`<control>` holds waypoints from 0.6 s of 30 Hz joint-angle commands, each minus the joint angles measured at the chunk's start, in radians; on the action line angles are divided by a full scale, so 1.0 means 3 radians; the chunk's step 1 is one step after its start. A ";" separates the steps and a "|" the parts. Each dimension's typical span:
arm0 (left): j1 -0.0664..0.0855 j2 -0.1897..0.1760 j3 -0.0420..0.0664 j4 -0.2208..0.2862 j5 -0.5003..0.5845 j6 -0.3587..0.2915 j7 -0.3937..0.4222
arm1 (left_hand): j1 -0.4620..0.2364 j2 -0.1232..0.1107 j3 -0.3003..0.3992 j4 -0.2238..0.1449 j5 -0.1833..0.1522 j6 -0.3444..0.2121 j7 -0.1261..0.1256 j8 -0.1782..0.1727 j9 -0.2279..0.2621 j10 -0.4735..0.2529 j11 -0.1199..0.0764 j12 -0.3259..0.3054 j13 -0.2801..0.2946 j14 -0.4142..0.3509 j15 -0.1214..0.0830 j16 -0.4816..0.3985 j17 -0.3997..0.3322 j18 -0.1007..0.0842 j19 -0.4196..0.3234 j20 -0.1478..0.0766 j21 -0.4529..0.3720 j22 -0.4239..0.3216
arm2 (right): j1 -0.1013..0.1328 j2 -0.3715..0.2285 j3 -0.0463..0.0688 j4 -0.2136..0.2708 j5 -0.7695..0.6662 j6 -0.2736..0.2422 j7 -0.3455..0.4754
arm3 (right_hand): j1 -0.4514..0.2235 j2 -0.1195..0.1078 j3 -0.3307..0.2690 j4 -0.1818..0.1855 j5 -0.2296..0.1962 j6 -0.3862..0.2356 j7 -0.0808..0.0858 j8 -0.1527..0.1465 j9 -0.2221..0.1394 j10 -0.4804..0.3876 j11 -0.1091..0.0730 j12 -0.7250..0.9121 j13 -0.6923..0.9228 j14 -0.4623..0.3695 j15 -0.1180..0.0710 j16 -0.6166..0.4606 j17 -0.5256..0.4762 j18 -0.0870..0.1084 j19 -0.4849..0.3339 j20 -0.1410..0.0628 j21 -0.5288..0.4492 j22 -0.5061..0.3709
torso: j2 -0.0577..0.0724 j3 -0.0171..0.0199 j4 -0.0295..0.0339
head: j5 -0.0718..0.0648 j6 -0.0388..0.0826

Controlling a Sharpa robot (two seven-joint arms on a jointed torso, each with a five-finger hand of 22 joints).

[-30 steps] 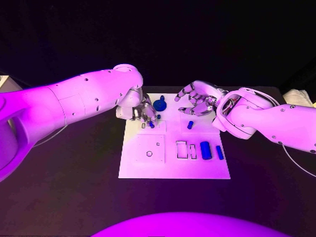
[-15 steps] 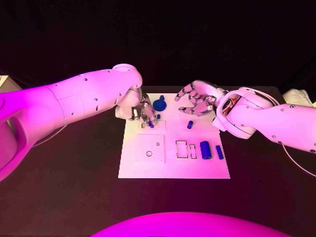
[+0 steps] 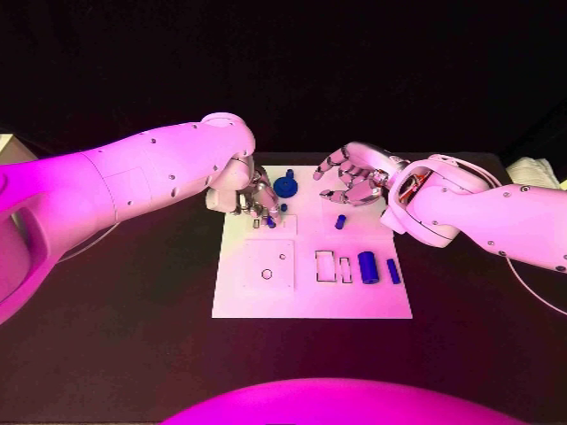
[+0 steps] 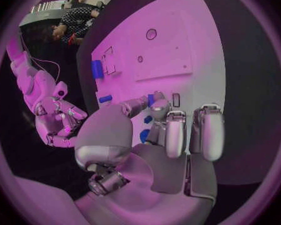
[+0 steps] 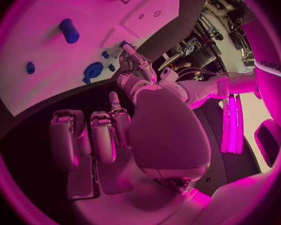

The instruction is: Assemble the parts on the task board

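The white task board (image 3: 312,292) lies mid-table. My left hand (image 3: 249,199) hangs over its far left corner, and thumb and a finger pinch a small blue peg (image 3: 269,221), also seen at the fingertips (image 4: 151,100) in the left wrist view. A round blue part (image 3: 286,187) stands just right of that hand. My right hand (image 3: 352,177) hovers over the far right of the board with its fingers apart, holding nothing. A short blue peg (image 3: 340,221) stands below it. Two longer blue parts (image 3: 369,267) lie near the board's right edge.
Rectangular slots (image 3: 326,266) and a small round hole (image 3: 267,274) mark the near half of the board. Black table surrounds the board. Both forearms reach in from the sides, the left one (image 3: 118,195) wide and close to the board's left edge.
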 commanded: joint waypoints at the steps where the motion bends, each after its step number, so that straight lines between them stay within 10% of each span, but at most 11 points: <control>1: -0.0002 0.0013 0.0001 0.0001 -0.0010 0.0066 0.0021 | 0.0109 0.0087 0.0248 -0.0227 0.0022 0.0076 -0.0056 0.0017 0.0003 0.0010 -0.0011 0.0008 -0.0002 0.0358 -0.0025 0.0012 0.0878 -0.0004 0.0043 0.0005 0.0016 0.0438 | 0.0000 -0.0001 0.0000 0.0006 -0.0032 0.0006 0.0015 | -0.0036 0.0001 0.0018 0.0002 0.0010 0.0009 0.0021 -0.0015 -0.0005 0.0000 0.0002 0.0001 0.0425 0.0306 -0.0002 -0.0016 0.0728 0.0042 0.0238 0.0002 -0.0010 0.0758 | 0.0002 0.0001 0.0000 | -0.0003 -0.0006; 18: -0.0018 0.0040 0.0001 -0.0030 -0.0038 0.0091 0.0019 | 0.0108 0.0078 0.0264 -0.0230 0.0022 0.0079 -0.0056 0.0014 0.0005 0.0009 -0.0011 0.0004 -0.0007 0.0358 -0.0025 0.0012 0.0878 -0.0005 0.0044 0.0004 0.0017 0.0439 | 0.0005 -0.0019 0.0001 0.0032 -0.0032 0.0003 0.0011 | -0.0036 0.0001 0.0018 0.0002 0.0010 0.0009 0.0021 -0.0015 -0.0005 0.0000 0.0002 0.0001 0.0425 0.0306 -0.0002 -0.0016 0.0728 0.0042 0.0238 0.0002 -0.0010 0.0758 | -0.0001 0.0005 0.0000 | -0.0022 -0.0036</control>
